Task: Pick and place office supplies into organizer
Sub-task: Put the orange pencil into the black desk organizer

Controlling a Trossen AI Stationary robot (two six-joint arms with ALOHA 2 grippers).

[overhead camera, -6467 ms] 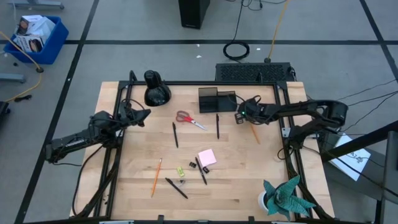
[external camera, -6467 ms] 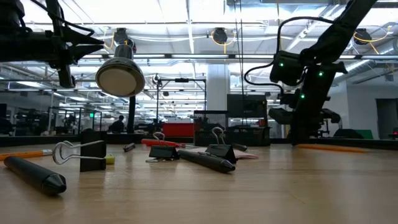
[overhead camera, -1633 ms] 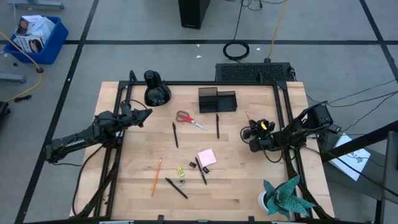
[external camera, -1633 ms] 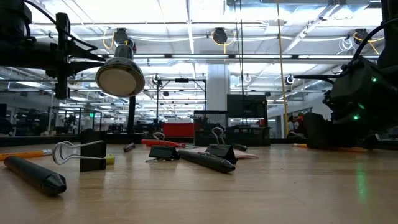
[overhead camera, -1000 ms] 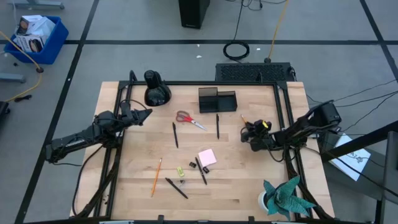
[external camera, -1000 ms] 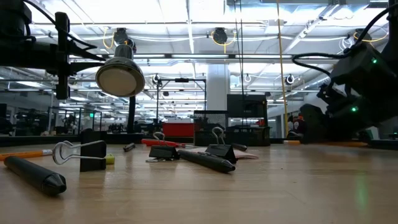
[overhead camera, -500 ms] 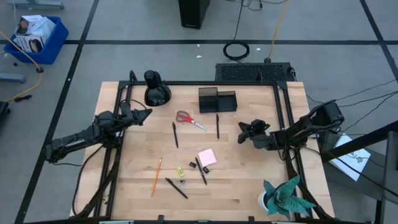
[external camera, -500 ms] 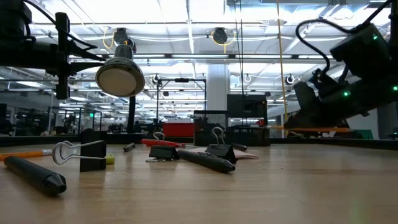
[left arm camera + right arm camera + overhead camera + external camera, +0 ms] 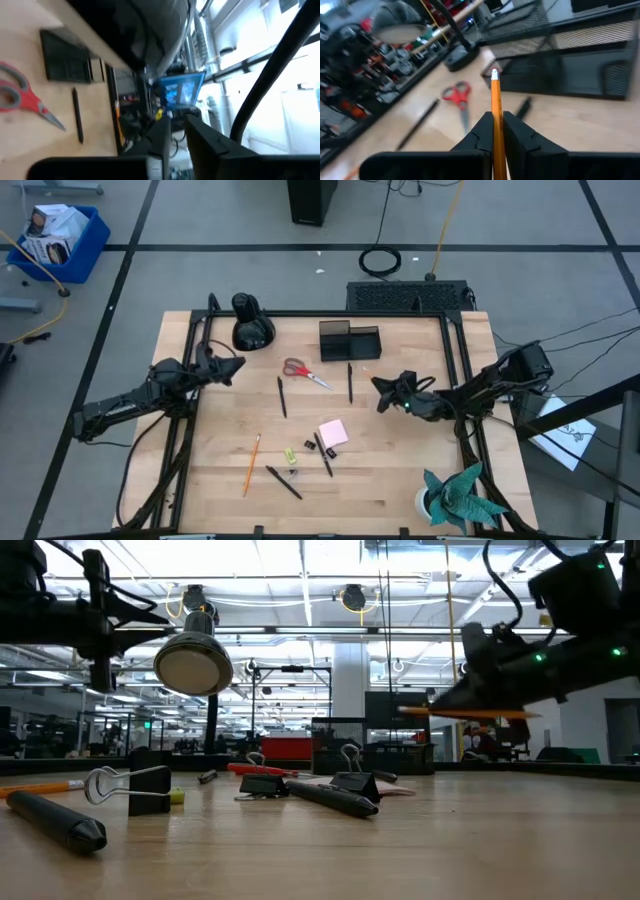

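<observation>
High view: right end effector (image 9: 383, 388) clamped on orange-yellow pencil (image 9: 495, 102), above bare wooden table (image 9: 400, 470), near black mesh organizer (image 9: 350, 340); red-handled scissors (image 9: 305, 372) and thin black pen (image 9: 350, 381) between. Left end effector (image 9: 232, 364) at table's left edge, fingers' gap hard to make out.

Light wooden table (image 9: 400, 460) within a black frame. Resting on it: black mesh organizer (image 9: 350, 340), red-handled scissors (image 9: 305, 372), four black pens (image 9: 282, 396) (image 9: 350, 382), pink sticky-note pad (image 9: 333, 432), orange pencil (image 9: 251, 464), binder clips (image 9: 262, 782), black lamp (image 9: 250, 323), teal paper plant (image 9: 458, 495).
</observation>
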